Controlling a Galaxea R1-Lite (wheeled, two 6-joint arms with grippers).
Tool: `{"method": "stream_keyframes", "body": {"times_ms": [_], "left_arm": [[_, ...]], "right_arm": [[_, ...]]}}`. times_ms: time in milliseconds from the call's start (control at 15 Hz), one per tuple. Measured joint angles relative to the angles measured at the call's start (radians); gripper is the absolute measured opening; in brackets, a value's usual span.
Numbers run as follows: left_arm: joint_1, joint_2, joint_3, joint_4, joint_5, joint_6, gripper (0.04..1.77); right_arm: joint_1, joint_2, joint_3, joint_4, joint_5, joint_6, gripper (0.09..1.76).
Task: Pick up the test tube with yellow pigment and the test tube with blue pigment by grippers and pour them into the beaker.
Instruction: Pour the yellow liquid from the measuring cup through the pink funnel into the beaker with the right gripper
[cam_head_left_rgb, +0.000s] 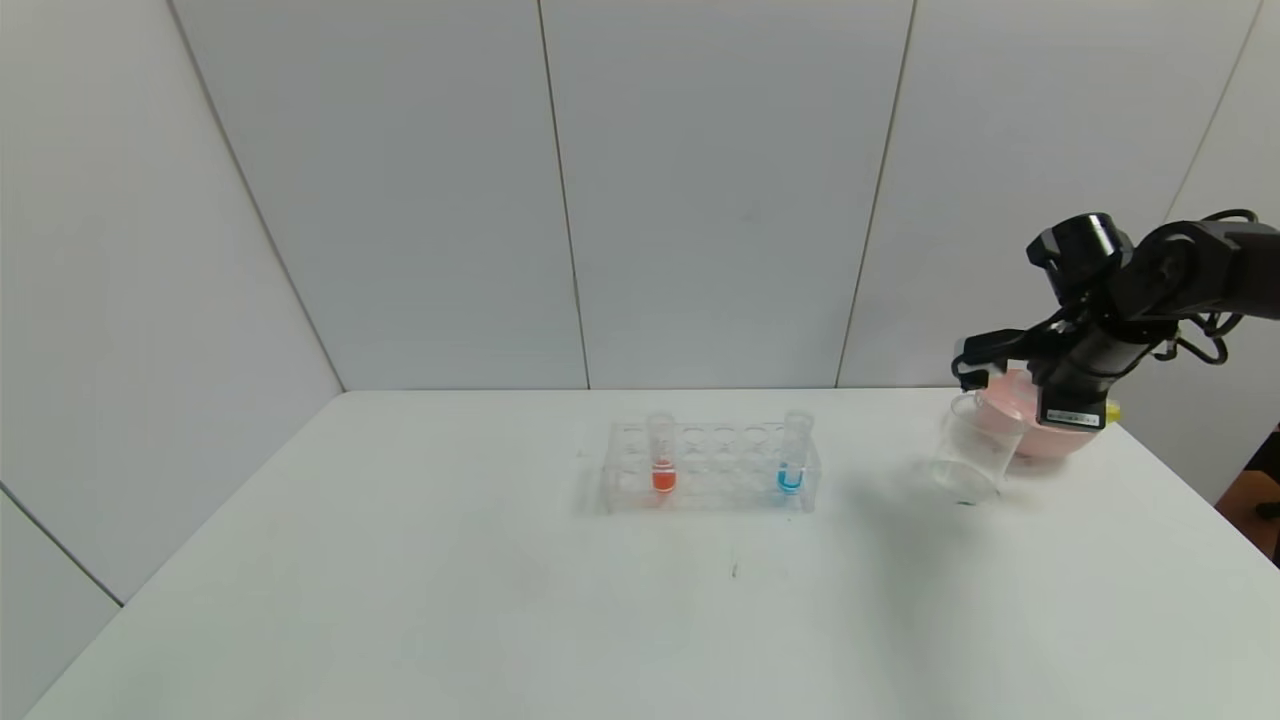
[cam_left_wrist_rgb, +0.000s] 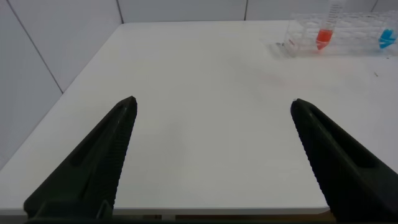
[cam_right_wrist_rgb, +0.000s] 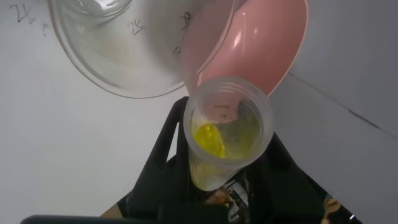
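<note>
Gripping the test tube with yellow pigment (cam_right_wrist_rgb: 227, 134), the right tool (cam_right_wrist_rgb: 217, 180) hangs at the far right of the white worktop (cam_head_left_rgb: 500, 600), its black fingers closed around the tube's lower body. In the right wrist view the tube's open mouth faces the camera, with a yellow blob lying against its inner wall, and the mouth sits close by the rim of the beaker (cam_right_wrist_rgb: 124, 50); whether the two touch is hard to say from this angle. In the head view the beaker (cam_head_left_rgb: 975, 450) stands just in front of a pink bowl (cam_head_left_rgb: 1040, 425), with the right tool (cam_head_left_rgb: 1060, 400) over the bowl and the tube itself mostly hidden behind the arm. Near the middle of the worktop sits a clear rack (cam_head_left_rgb: 712, 465), well apart from the beaker. The test tube with blue pigment (cam_head_left_rgb: 792, 455) stands upright in the rack's right end, and a tube with an orange-red bottom (cam_head_left_rgb: 662, 455) stands upright toward its left end. The left tool (cam_left_wrist_rgb: 211, 155) hovers in front of the worktop's near edge, facing its bare left part, fingers spread wide and holding nothing, with the rack farther off in its view.
</note>
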Motion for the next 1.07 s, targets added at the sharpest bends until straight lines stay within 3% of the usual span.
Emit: {"method": "stream_keyframes", "body": {"times_ms": [1067], "left_arm": [[0.000,0.000,0.000,0.000,0.000,0.000,1.76]], "right_arm": [[0.061,0.016,0.000,0.037,-0.237,-0.076,0.57]]}}
